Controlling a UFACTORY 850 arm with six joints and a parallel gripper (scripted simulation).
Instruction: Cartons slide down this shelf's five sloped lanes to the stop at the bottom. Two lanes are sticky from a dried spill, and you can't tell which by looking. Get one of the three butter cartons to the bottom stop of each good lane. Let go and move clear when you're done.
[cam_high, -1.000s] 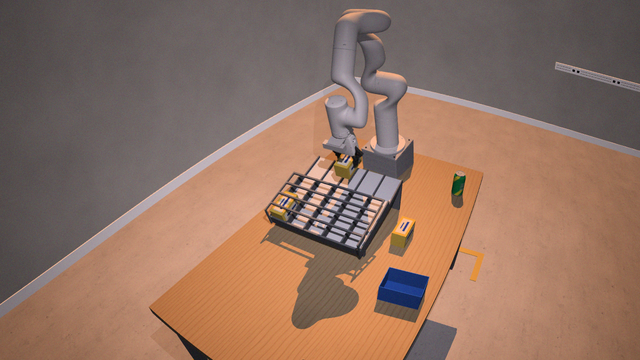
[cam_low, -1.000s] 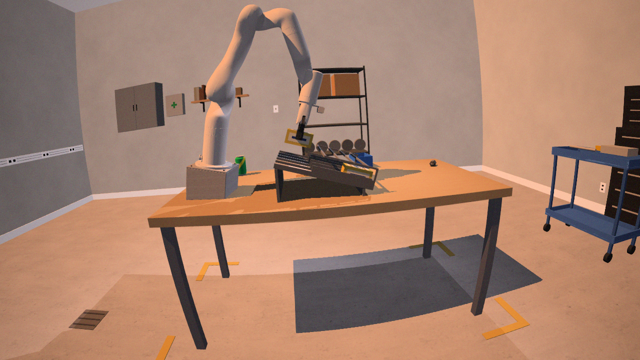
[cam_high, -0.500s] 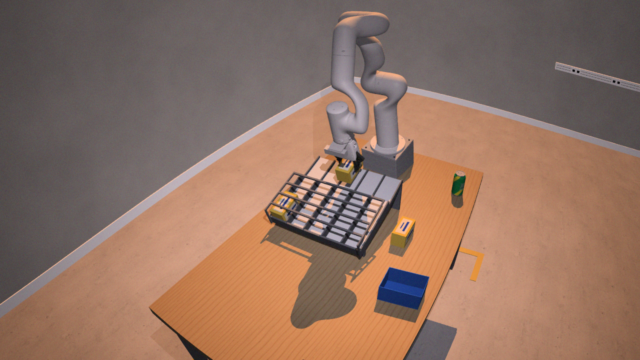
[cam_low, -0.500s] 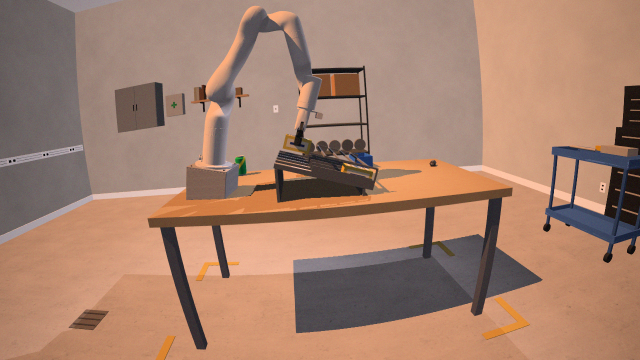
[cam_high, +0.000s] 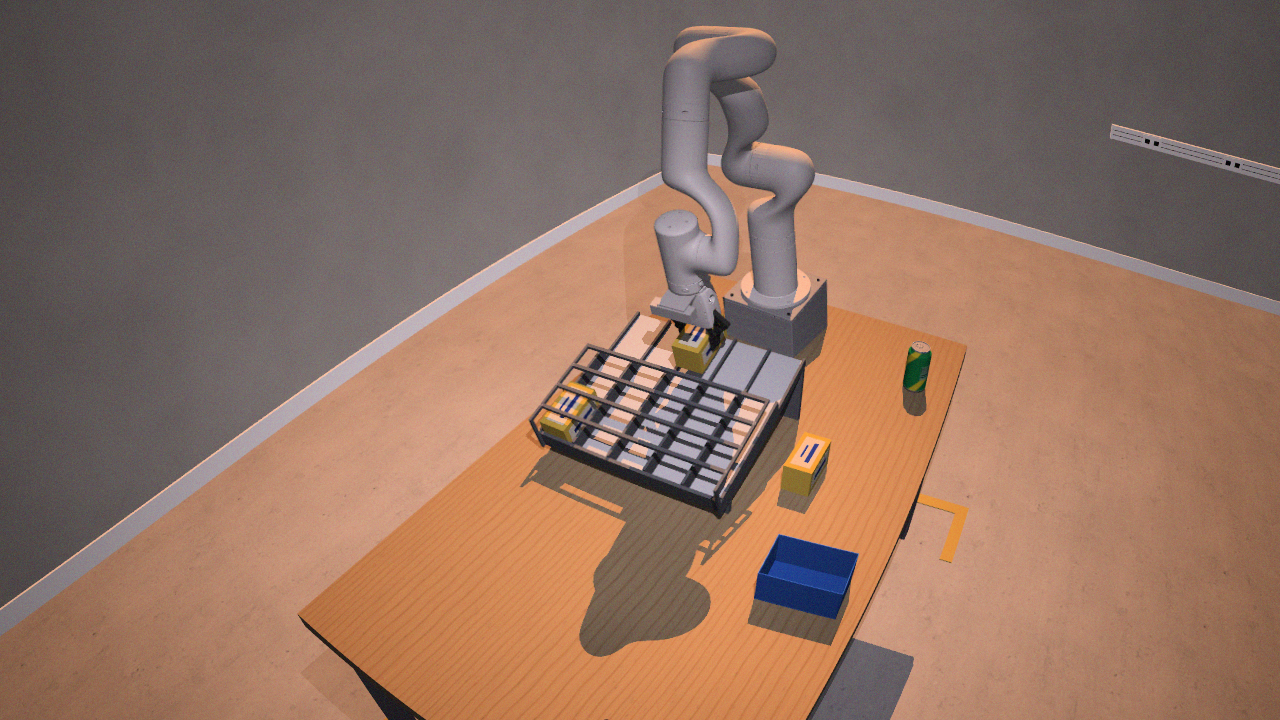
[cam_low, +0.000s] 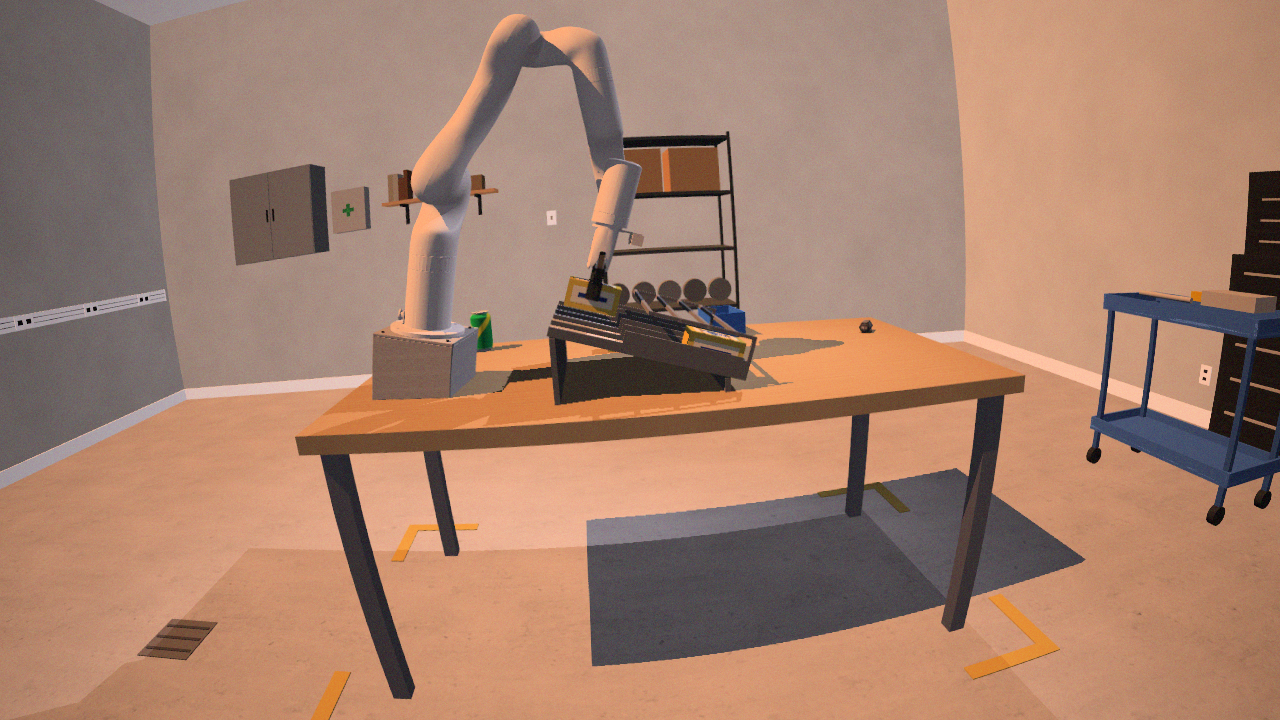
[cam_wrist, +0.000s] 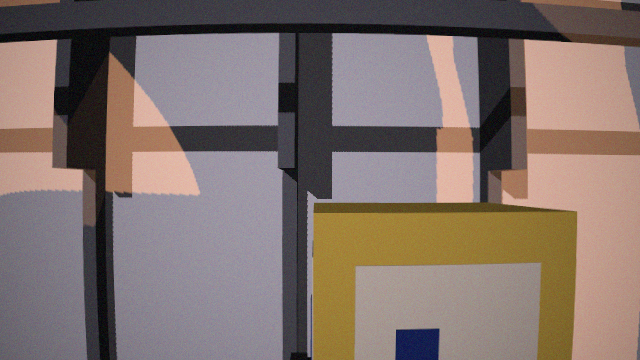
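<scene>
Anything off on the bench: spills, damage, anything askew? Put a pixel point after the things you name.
Nothing stands out. No visible spill or damage. The can (cam_high: 916, 368) (cam_low: 482, 330) is upright, the loose carton (cam_high: 806, 465) sits beside the shelf (cam_high: 648, 477) (cam_low: 559, 368). The held carton (cam_high: 696, 349) (cam_wrist: 445, 240) tilts, but roughly with the lanes. Sticky lanes can't be told by eye.

Crossbars (cam_high: 666, 394) (cam_wrist: 320, 15) above the lower lanes

You've got the wooden table (cam_high: 501, 573) (cam_low: 859, 358) as your landmark, warm light falling across it. Behind it, in the exterior view, stands a black storage rack (cam_low: 728, 214) against a gray wall (cam_low: 832, 134). Right of it waits a blue cart (cam_low: 1181, 313); below it, a dark mat (cam_low: 760, 582) covers tan floor (cam_low: 501, 635).
</scene>
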